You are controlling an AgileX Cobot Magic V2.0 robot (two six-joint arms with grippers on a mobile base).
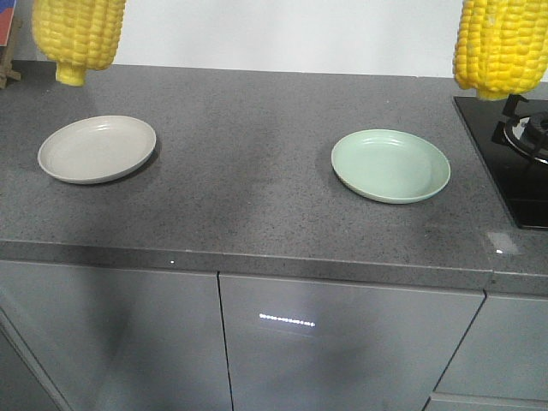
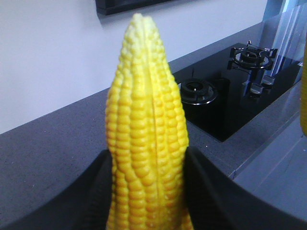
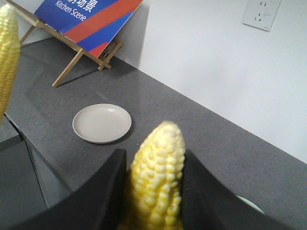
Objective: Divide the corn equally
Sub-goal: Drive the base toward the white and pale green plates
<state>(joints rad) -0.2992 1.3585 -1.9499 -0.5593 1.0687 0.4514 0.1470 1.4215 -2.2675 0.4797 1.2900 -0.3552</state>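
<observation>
Mid-carry, the left gripper (image 2: 148, 191) clamps one corn cob (image 2: 144, 120) high and far left of the green plate (image 1: 390, 165), the right gripper (image 3: 153, 191) clamps a second cob (image 3: 158, 158) high to its right, so next one probably needs lowering onto that plate and the other onto the beige plate (image 1: 97, 148) left of it.

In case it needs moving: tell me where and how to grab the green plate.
Probably pinch the green plate at its near rim, coming from above: it lies flat and shallow, so only the raised rim offers an edge.
</observation>
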